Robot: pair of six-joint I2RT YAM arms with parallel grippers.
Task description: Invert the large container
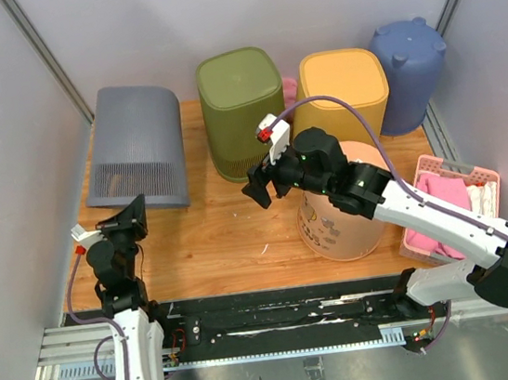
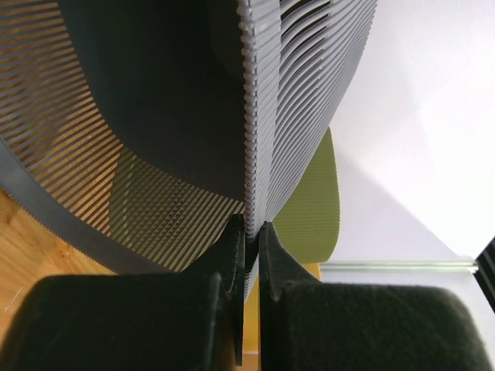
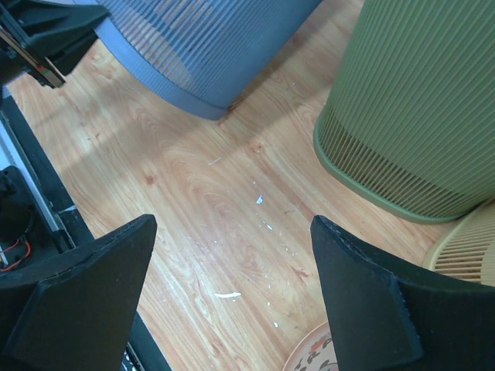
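The large grey slatted container (image 1: 136, 145) sits at the far left of the wooden table, tipped over with its mouth facing the near side. My left gripper (image 1: 130, 211) is shut on its near rim. In the left wrist view the fingers (image 2: 252, 232) pinch the thin slatted wall (image 2: 263, 116), and the dark inside shows to the left. My right gripper (image 1: 259, 189) is open and empty above the middle of the table. In the right wrist view (image 3: 232, 224) bare wood shows between the fingers and the grey container (image 3: 201, 46) lies beyond them.
An olive green container (image 1: 241, 107) (image 3: 418, 108), a yellow one (image 1: 344, 89) and a blue one (image 1: 407, 71) stand upside down along the back. A peach bucket (image 1: 342, 216) stands under the right arm. A pink basket (image 1: 448, 202) with cloth is at the right edge.
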